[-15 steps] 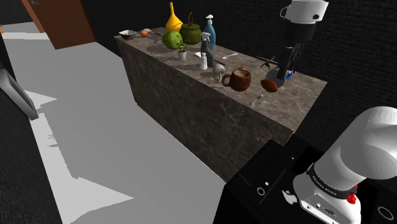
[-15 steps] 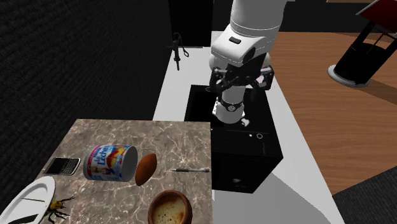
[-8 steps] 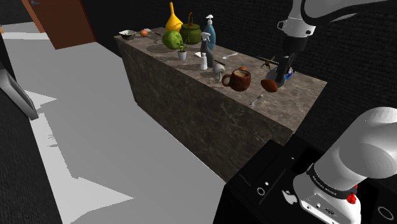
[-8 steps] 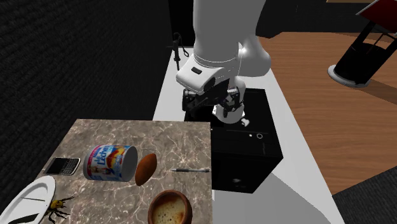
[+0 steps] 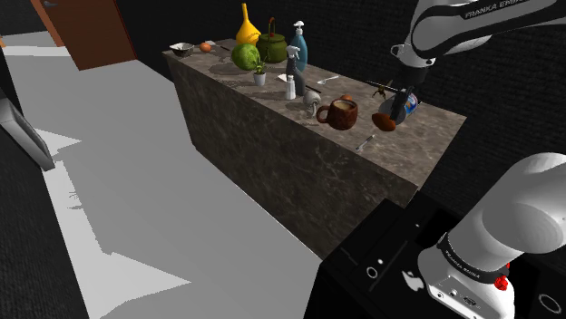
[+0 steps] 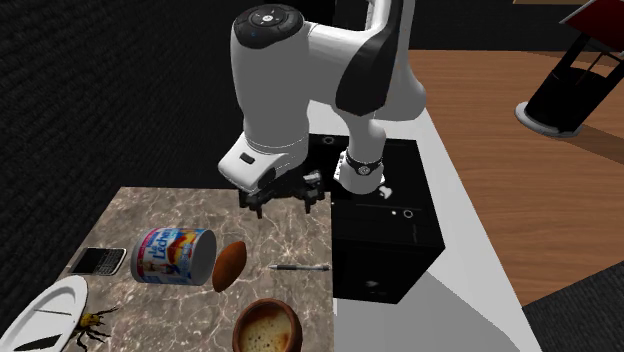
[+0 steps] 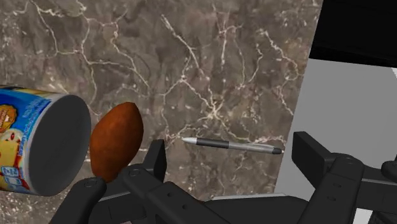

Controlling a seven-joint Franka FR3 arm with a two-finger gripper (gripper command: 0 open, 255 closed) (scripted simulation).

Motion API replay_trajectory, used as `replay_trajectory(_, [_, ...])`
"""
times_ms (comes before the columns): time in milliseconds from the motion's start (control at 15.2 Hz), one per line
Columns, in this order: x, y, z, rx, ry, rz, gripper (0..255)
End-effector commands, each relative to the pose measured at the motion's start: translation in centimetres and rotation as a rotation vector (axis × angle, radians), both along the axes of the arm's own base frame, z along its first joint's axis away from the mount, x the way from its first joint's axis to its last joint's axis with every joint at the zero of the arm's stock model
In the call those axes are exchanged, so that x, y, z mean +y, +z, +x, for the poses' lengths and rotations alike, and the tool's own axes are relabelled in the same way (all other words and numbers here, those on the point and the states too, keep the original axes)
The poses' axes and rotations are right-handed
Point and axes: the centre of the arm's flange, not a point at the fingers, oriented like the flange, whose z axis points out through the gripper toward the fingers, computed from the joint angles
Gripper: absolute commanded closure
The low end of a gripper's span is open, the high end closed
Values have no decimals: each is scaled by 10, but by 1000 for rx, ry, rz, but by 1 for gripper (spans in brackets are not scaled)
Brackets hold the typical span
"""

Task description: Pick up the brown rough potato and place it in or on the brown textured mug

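Fingers (image 7: pixel 156 162) spread wide, my gripper (image 6: pixel 283 195) has swung in over the marble counter (image 6: pixel 190 212), just off the potato (image 7: pixel 116 140) toward the pen (image 7: pixel 232 146); centring and descent come next.

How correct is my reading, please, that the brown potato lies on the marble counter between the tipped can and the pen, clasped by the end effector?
Not clasped: the wrist view shows the end effector open, the potato lying unheld beside it. The rest holds.
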Motion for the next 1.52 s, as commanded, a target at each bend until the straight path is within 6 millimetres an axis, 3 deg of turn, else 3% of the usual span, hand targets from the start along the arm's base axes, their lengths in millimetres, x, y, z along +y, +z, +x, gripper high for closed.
replay_trajectory(0, [-18,-13,8,-9,19,-7,0])
replay_trajectory(594, [-104,-69,55,-43,98,-34,0])
replay_trajectory(1122, [-110,-111,58,-44,101,-35,0])
replay_trajectory(1452, [-110,-111,58,-44,101,-35,0])
